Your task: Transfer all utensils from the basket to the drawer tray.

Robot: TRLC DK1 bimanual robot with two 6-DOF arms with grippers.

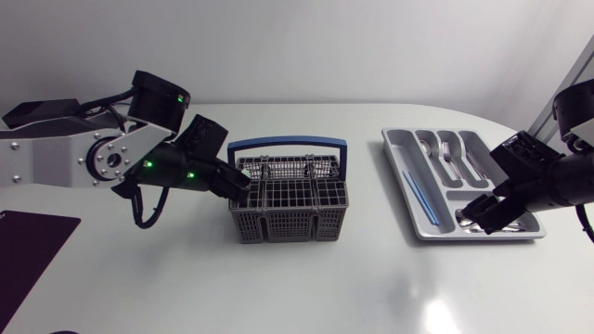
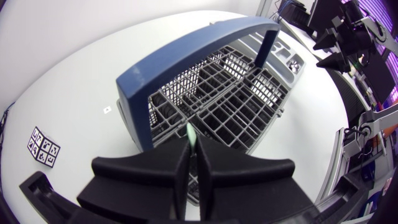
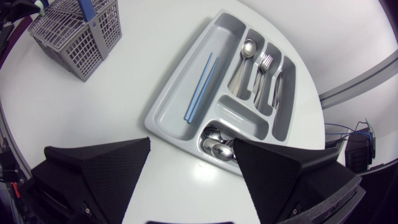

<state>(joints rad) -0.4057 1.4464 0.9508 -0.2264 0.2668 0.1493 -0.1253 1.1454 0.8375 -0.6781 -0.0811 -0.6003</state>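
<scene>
The grey wire basket (image 1: 290,199) with a blue handle (image 1: 288,144) stands mid-table. My left gripper (image 1: 239,188) is at its left rim, shut on a thin pale green utensil (image 2: 191,134) that sticks up from the basket (image 2: 242,106) between the fingers (image 2: 211,163). To the right lies the grey drawer tray (image 1: 413,199). In the right wrist view the tray (image 3: 171,102) holds blue chopsticks (image 3: 199,87), a spoon (image 3: 247,50), forks (image 3: 265,63) and small spoons (image 3: 217,146). My right gripper (image 1: 484,211) hovers open over the tray's near end, its fingers (image 3: 99,168) holding nothing.
A dark mat (image 1: 28,250) lies at the table's front left corner. A small marker tag (image 2: 43,148) sits on the table beside the basket. The basket (image 3: 78,31) is far to the left of the right gripper, across bare white tabletop.
</scene>
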